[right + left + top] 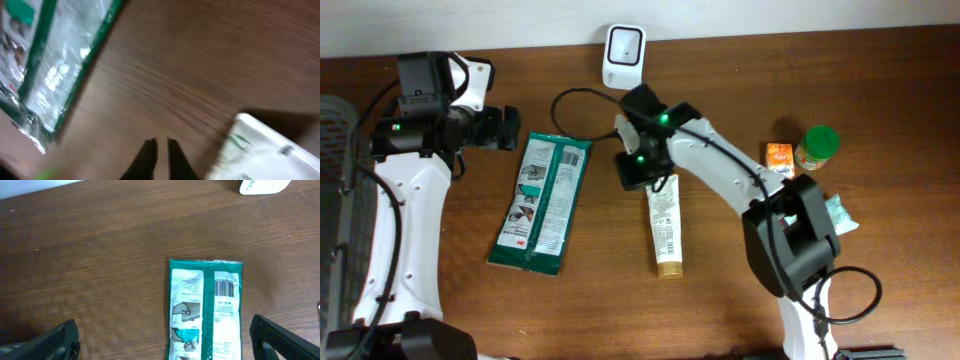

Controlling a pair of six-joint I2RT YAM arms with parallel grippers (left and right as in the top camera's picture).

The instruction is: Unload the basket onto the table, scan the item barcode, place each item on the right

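The brown wooden counter (880,90) runs back to a pale wall, and the white scanner (624,55) sits at that back edge. From above, the green packet (540,205), the biggest item, lies flat forward and left of the scanner. Its long axis runs front to back, with the far end leaning slightly toward the scanner. The cream tube (665,225) lies nearly straight forward of the scanner, also lengthwise front to back, with its gold cap at the end away from the scanner. A green-lidded jar (817,147) and an orange box (779,157) stand to the scanner's right. The left wrist camera shows the packet's printed face clearly, with a barcode (225,286) near the end toward the scanner. The left end effector (512,130), left of the scanner, is spread wide with nothing between its fingers. The blurred right wrist view shows what the overhead hides: the right end effector (161,150) has its fingers pinched together on nothing, just beside the tube's scanner-side end and over bare wood.
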